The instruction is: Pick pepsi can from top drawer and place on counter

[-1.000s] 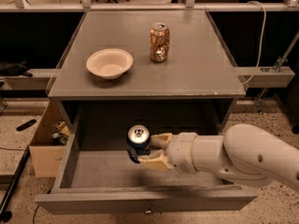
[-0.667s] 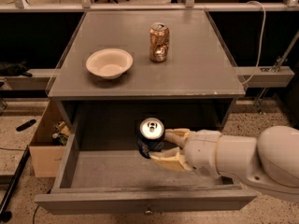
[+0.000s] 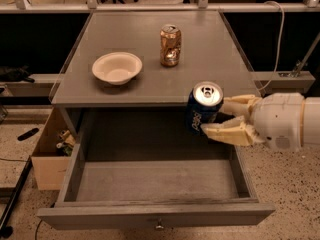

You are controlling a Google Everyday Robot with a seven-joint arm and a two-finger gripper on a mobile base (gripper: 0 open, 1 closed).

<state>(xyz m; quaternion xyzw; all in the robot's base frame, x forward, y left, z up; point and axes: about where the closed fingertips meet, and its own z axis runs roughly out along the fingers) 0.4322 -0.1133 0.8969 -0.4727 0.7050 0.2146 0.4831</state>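
The bench (image 3: 210, 59) has a hard front edge. The top drawer (image 3: 100, 216) sits open below it. The gripper (image 3: 214, 116) pinches the pepsi can (image 3: 202, 109) in the air, right by that edge. Moved in too low, the can could bump the edge and drop.
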